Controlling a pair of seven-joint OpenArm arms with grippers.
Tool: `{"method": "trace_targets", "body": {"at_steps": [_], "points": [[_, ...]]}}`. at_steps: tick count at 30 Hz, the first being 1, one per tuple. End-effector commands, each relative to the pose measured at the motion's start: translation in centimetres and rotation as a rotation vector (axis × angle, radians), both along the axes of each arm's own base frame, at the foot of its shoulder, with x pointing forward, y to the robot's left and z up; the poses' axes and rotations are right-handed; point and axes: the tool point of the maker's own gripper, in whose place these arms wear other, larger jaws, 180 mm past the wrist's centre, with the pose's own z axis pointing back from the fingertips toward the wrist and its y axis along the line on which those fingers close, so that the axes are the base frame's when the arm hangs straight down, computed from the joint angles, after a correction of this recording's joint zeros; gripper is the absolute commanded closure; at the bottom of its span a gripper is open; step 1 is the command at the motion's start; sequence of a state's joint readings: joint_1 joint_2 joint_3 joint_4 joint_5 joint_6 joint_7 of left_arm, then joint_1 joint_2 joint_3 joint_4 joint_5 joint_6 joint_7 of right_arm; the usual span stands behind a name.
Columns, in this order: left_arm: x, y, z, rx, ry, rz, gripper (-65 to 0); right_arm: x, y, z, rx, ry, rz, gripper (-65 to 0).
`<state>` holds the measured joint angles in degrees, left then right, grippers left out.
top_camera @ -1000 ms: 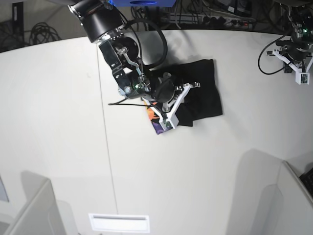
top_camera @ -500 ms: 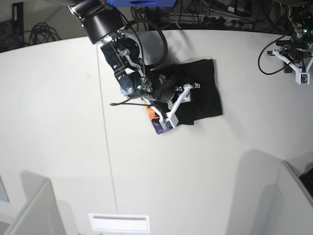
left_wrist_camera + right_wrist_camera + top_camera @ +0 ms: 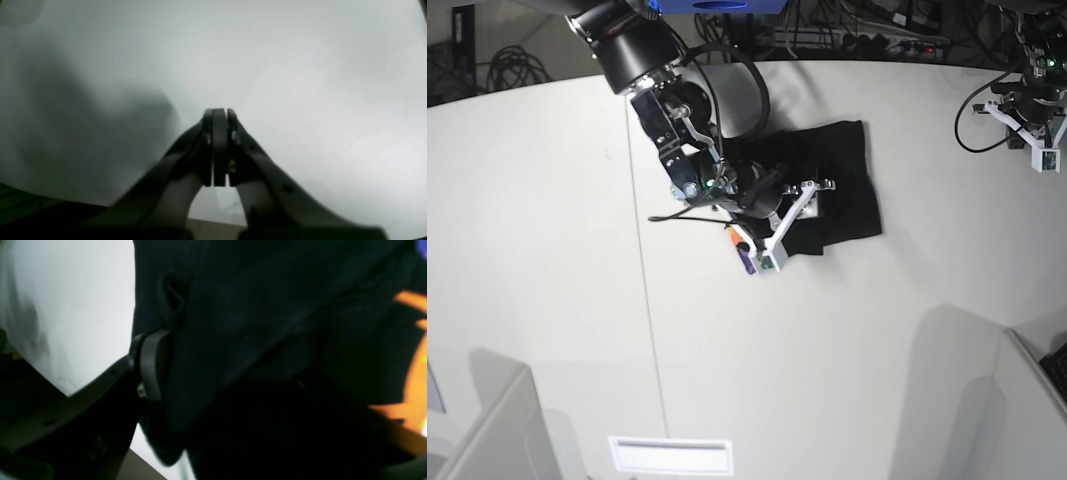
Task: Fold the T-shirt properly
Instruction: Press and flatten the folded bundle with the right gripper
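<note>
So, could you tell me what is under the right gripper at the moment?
The black T-shirt lies under the right gripper, on the white table. A strip of coloured print shows beside it. The arm hides the cloth directly beneath.

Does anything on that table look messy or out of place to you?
The black T-shirt is not a neat rectangle: a bit of its orange and purple print sticks out at the lower left corner, under the right hand, which is held above the cloth. The left hand sits far off, shut on nothing.
</note>
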<state>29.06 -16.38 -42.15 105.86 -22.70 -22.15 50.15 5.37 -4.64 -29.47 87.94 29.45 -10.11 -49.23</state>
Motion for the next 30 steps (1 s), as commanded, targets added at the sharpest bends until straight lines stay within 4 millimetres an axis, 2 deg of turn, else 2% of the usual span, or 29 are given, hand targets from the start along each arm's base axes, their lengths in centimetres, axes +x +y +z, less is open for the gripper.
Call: {"method": "trace_targets", "body": {"at_steps": [1,6,13,20,23,30], "points": [[0.5,0.5,1.1,0.026,-0.028,-0.01,0.0,1.0,0.8,2.4,0.05,-0.064,-0.002,-36.6],[0.5,0.5,1.1,0.026,-0.028,-0.01,0.0,0.2,1.2,4.1,0.069,-0.064,0.03,-36.6],[0.5,0.5,1.0,0.025,-0.028,-0.009,0.0,0.0,1.4,3.9,0.067,-0.054,0.038,-36.6],[0.5,0.5,1.0,0.025,-0.028,-0.007,0.0,-2.7,4.3,4.0,0.056,-0.068,0.168,-36.6],[0.5,0.5,1.0,0.022,-0.03,-0.007,0.0,-3.0,5.2,4.4,0.048,-0.088,0.208,-36.6],[0.6,0.4,1.1,0.019,-0.034,-0.008,0.0,-3.8,6.6,3.4,0.02,-0.071,0.264,-36.6]]}}
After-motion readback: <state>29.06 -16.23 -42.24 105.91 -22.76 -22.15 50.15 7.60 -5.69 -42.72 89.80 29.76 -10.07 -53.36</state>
